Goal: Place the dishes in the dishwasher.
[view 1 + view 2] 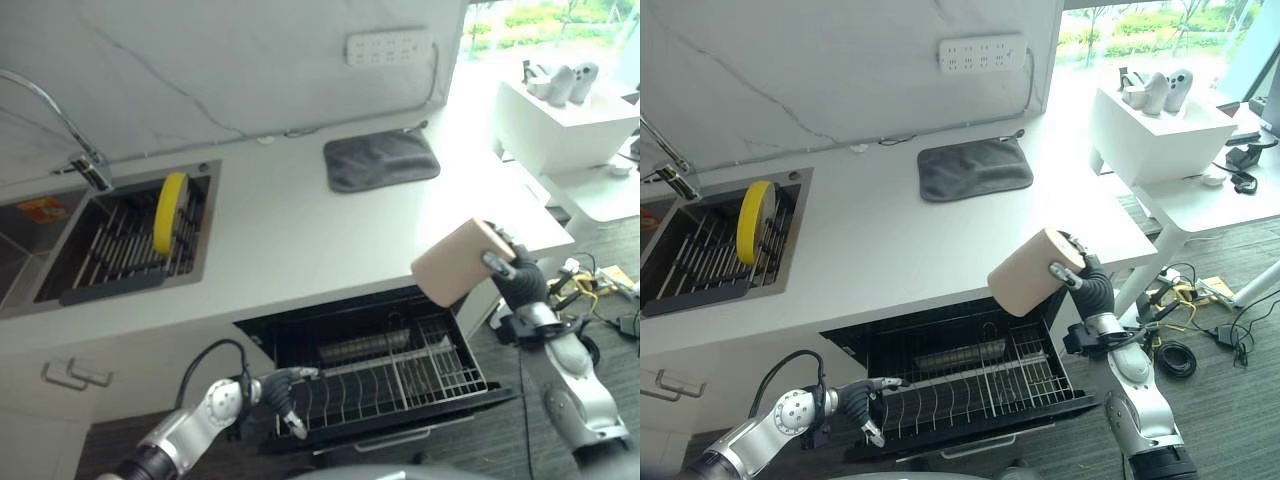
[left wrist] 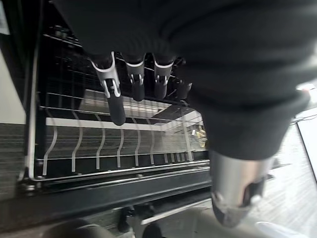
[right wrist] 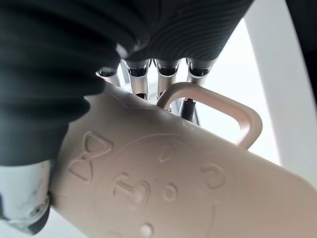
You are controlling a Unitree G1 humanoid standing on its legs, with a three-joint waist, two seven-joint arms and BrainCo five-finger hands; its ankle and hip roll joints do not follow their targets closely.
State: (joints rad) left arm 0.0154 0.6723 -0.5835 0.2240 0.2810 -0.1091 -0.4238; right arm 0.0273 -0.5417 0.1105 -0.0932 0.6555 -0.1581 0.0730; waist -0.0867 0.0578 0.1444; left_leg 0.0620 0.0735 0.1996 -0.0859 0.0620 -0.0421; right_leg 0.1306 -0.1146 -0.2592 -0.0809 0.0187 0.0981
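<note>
one beige mug [image 1: 455,262] is gripped by the right hand [image 1: 518,278] at the right of the frame, held tilted in the air above the right end of the open dishwasher [image 1: 375,362]. in the right wrist view the fingers [image 3: 167,70] are seen curled through the mug's loop handle [image 3: 233,115], and a raised bow-and-face relief is seen on its smooth matte wall, a detail lost in the eye views. one left hand [image 1: 283,388] is seen at the lower left, its fingers relaxed and holding nothing, just at the left edge of the single wire rack [image 1: 400,378]. the rack's thin curved metal tines are shown in a row by the left wrist view. one round yellow plate [image 1: 170,211] is stood on edge in the slatted sink [image 1: 125,240] at the upper left, beside one curved metal faucet [image 1: 60,125]. one dark grey mat [image 1: 381,159] is laid flat on the white counter [image 1: 290,235], below one white socket strip [image 1: 388,46] on the marbled wall.
</note>
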